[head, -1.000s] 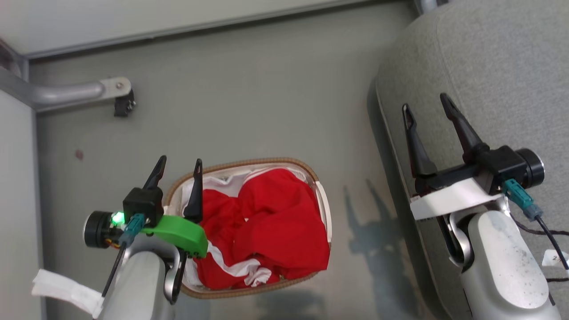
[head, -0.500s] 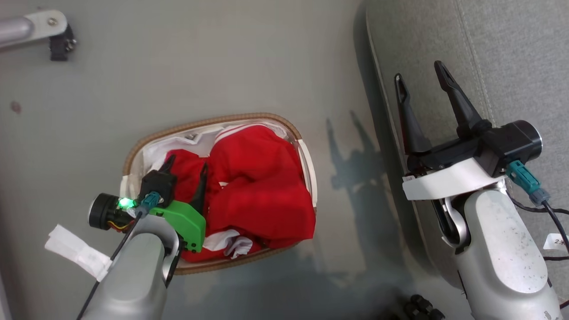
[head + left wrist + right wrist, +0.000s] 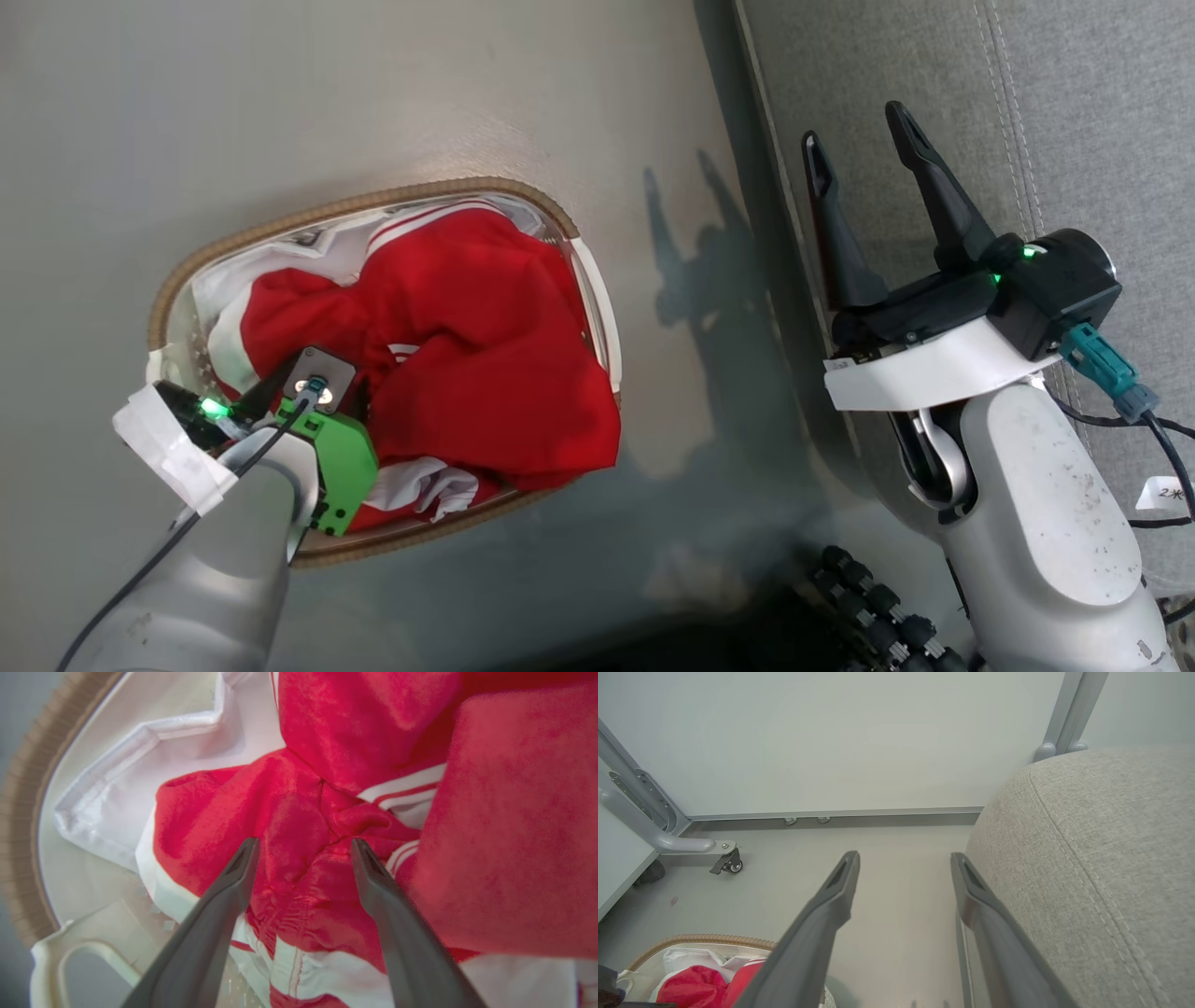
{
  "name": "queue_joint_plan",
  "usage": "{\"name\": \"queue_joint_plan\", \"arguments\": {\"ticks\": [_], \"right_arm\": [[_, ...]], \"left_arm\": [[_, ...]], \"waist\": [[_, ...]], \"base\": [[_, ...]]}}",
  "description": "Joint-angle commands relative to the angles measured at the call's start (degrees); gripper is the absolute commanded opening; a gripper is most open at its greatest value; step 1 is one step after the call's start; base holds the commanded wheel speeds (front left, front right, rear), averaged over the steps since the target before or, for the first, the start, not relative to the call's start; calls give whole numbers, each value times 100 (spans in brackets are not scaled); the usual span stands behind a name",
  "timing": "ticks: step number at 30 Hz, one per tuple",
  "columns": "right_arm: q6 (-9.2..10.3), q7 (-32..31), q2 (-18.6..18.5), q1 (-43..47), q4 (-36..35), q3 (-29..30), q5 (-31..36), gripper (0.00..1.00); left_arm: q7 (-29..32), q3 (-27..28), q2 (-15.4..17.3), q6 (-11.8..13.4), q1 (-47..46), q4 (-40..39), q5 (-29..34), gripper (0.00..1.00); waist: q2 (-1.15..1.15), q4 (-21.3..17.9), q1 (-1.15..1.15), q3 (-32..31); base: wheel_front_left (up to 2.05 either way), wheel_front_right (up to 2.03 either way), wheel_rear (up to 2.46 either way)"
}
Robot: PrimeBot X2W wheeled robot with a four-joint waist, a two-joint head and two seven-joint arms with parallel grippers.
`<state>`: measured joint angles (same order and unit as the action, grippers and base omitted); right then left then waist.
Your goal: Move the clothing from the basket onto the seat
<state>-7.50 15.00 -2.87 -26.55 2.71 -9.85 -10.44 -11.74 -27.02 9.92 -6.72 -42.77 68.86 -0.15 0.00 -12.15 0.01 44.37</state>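
Clothing point(image 3: 485, 373) heaped in basket point(image 3: 392, 192), left of frame. Left gripper point(image 3: 303, 847) down in it, fingers spread astride a red fold (not pinched). Right gripper point(image 3: 854, 126) spread, over seat point(image 3: 1102, 112) edge.

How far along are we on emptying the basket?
Done: nothing; the clothing lies in the basket, none on the visible seat. In hand: the left tool, open, straddles a red fold there. Left: grip, lift, carry across; the right tool hangs open, empty, over the seat edge.

Spread-fingered right gripper point(image 3: 904, 856) above floor point(image 3: 887, 858), grey seat point(image 3: 1087, 858) right, basket point(image 3: 705, 939) with red clothing point(image 3: 693, 987) near left, caster point(image 3: 732, 864) far left.
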Motion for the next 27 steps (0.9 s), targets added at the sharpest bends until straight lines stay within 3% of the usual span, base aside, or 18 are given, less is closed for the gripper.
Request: {"name": "queue_joint_plan", "arguments": {"ticks": [1, 5, 16, 17, 18, 19, 27], "right_arm": [[2, 28, -12, -88, -45, -25, -68, 100], [2, 28, -11, -119, -84, -78, -168, 100], [2, 28, -11, -221, -162, -109, -297, 100], [2, 28, -12, -227, -148, -115, -297, 100], [2, 28, -11, -239, -128, -127, -294, 100], [2, 28, -11, -248, -122, -129, -296, 100], [2, 28, -12, -141, -14, -108, -208, 100]], "left_arm": [[68, -39, 105, 43, -169, 99, 38, 100], [371, -106, 197, 121, -343, 311, 79, 100], [1025, -572, 333, -51, -605, 475, 226, 100], [1075, -566, 325, -58, -596, 483, 186, 50], [1130, -579, 322, -65, -581, 490, 179, 9], [1173, -582, 313, -70, -547, 495, 142, 0], [968, -473, 219, -27, -177, 501, -218, 0]], "waist": [[0, -207, -1, 264], [0, -293, -1, 434], [0, -400, -1, 722], [0, -406, -1, 718], [0, -412, -1, 702], [0, -417, -1, 680], [0, -426, -1, 149]], "base": [[0, 0, 0], [0, 0, 0], [0, 0, 0], [0, 0, 0], [0, 0, 0], [0, 0, 0], [0, 0, 0]]}}
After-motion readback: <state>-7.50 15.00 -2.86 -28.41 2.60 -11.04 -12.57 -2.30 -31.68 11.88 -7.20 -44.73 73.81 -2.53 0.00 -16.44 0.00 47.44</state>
